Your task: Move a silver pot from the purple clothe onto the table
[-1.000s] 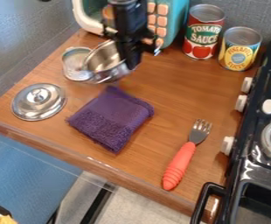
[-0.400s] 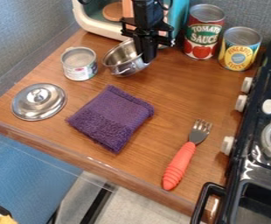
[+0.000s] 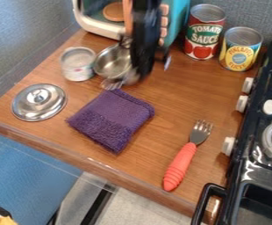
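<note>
Lid (image 3: 38,102) left of cloth (image 3: 112,119), fork (image 3: 187,156) right

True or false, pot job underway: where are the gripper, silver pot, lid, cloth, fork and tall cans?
1. The gripper is at the picture-right side of the silver pot. True.
2. The lid is on the pot. False: it lies apart, on the table.
3. The purple cloth lies between lid and fork. True.
4. The fork lies across the cloth. False: it lies on the table, between cloth and stove.
5. The tomato sauce can stands beside the pineapple can. True.
</note>
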Robot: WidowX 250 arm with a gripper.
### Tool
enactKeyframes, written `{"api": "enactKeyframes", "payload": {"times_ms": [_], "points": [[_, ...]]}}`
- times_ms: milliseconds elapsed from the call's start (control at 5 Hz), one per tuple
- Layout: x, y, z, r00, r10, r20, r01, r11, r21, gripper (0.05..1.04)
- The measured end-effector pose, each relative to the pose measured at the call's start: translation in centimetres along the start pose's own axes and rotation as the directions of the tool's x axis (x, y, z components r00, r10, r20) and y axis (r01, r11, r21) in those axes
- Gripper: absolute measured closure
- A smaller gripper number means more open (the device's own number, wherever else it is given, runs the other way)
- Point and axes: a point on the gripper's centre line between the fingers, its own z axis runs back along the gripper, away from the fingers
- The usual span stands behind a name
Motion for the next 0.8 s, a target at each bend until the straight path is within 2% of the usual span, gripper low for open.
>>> {"api": "enactKeyframes", "payload": {"times_ms": [200, 400, 600, 800], "points": [[-0.4, 0.8, 1.5, 0.998, 0.030, 0.055, -0.031, 0.999, 0.026, 0.565], [-1.1, 0.6, 2.1, 0.997, 0.013, 0.073, -0.015, 0.999, 0.031, 0.254], [-1.5, 0.5, 3.7, 0.993, -0.008, 0.119, 0.003, 0.999, 0.040, 0.070], [-2.1, 0.9, 4.1, 0.991, -0.010, 0.131, 0.004, 0.999, 0.046, 0.073]]}}
